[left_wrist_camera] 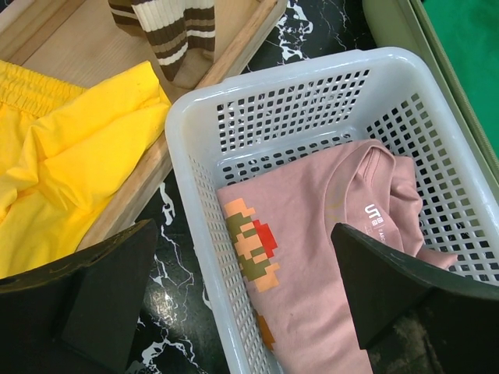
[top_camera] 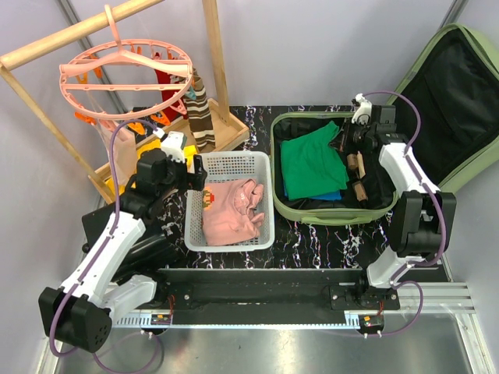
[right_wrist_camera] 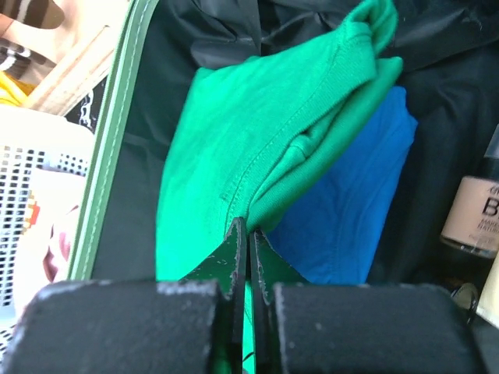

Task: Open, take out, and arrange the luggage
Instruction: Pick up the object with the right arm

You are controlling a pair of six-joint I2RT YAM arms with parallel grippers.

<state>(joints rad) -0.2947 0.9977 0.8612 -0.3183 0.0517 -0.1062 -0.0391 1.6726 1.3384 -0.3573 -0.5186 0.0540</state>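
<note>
Holding one green shirt [top_camera: 312, 160] (one luggage [top_camera: 335, 216])

White perforated plastic basket [top_camera: 234, 157], centre of frame, on black marbled counter [top_camera: 327, 241]; holds one crumpled pink T-shirt [top_camera: 231, 210] with pixel-figure print. Wooden tray [left_wrist_camera: 101, 47], upper left, just beside basket; yellow garment [left_wrist_camera: 70, 148] spills over its edge. Brown-and-cream striped knit [left_wrist_camera: 175, 31] hangs above tray.
</note>
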